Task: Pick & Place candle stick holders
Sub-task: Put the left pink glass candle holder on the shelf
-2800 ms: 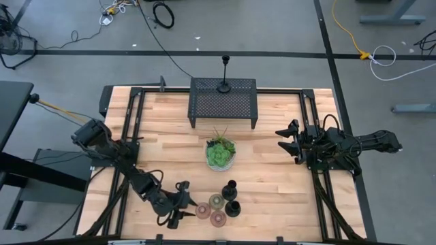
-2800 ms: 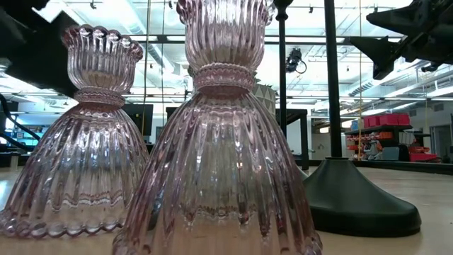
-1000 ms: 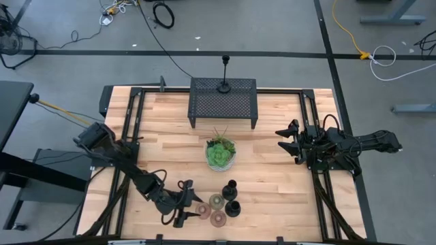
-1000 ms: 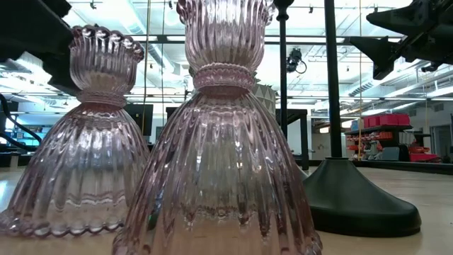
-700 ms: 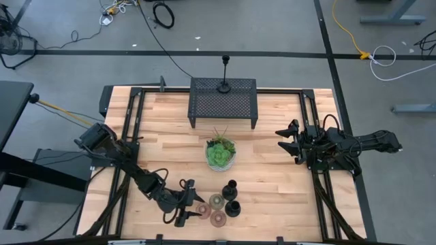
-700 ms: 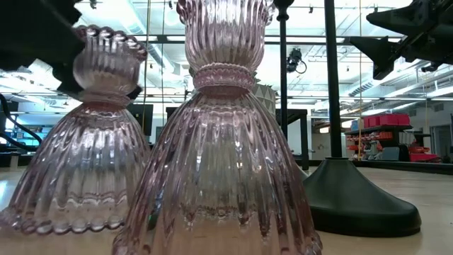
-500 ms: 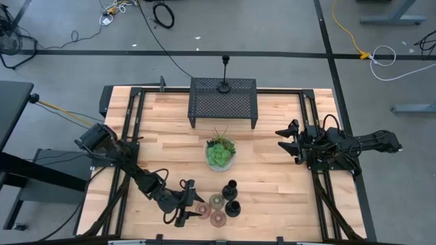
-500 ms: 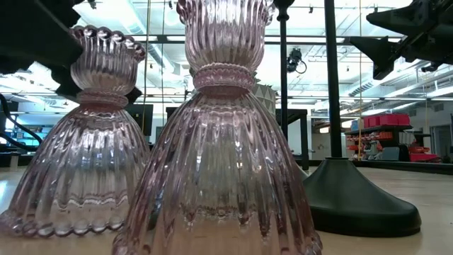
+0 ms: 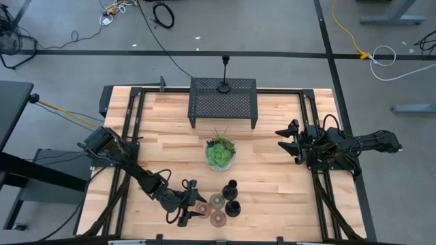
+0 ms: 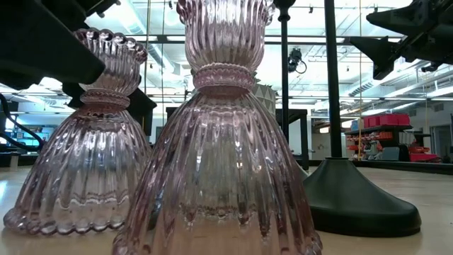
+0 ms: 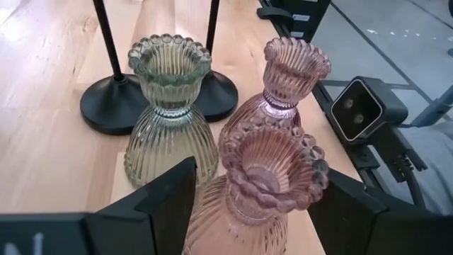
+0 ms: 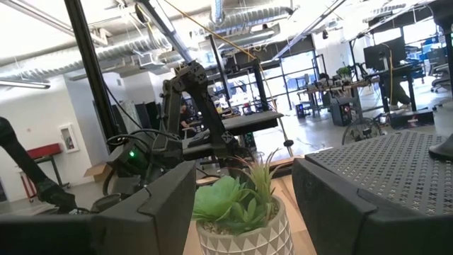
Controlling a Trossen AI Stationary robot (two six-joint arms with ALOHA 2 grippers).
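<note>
1. The left gripper [image 9: 191,206] sits at the table's near edge, its fingers [image 11: 164,198] spread either side of a ribbed pink glass holder [image 11: 265,177] with a beaded rim.
2. Just beside it stand a greenish holder [image 11: 168,106], another pink holder [image 11: 287,78] and two black candlesticks [image 9: 231,198].
3. The right gripper [image 9: 286,141] hovers open and empty at the far right.

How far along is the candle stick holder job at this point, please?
Done: one black candlestick stands on the mesh rack. In hand: the left gripper is around a pink glass holder near the table's front edge; whether it is gripped is unclear. Left: the green glass holder, the other pink holder and two more black candlesticks wait in the cluster. The right gripper idles open at the right.
</note>
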